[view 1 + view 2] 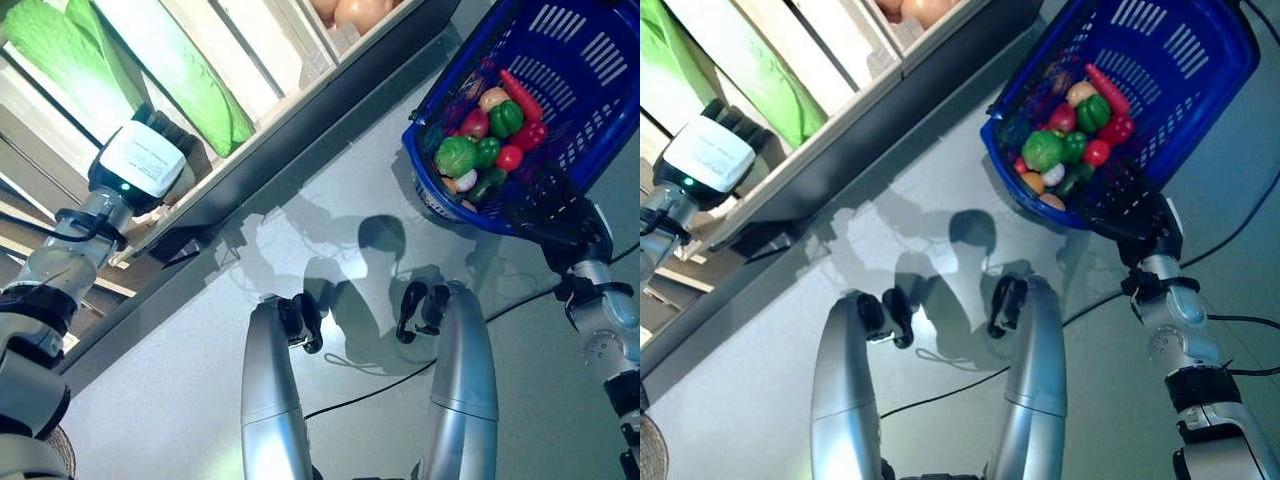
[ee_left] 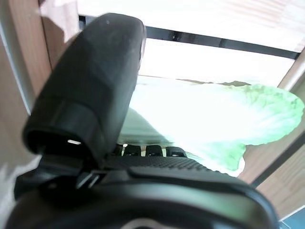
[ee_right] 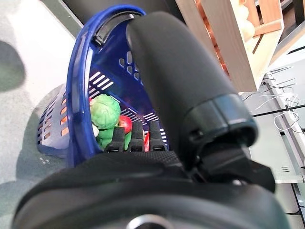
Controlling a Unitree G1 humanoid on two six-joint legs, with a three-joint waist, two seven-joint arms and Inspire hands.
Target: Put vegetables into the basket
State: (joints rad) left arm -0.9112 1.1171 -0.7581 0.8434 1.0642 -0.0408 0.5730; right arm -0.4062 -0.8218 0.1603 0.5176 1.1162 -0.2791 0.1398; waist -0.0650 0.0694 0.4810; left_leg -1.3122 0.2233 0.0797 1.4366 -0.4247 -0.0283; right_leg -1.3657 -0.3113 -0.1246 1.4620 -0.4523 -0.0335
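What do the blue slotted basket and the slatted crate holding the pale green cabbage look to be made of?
The blue slotted basket looks like moulded plastic: uniform glossy colour and cut slots in its walls. The slatted crate looks like unpainted light wood: pale flat boards with gaps. The pale green cabbage has a smooth, even sheen, so it may be plastic; uncertain.

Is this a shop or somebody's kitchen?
Probably a pretend grocery shop, not a kitchen. The right hand is open at the rim of a blue shopping basket with peppers and other vegetables in it. The left hand reaches for a big cabbage in a wooden crate, like a market stall.
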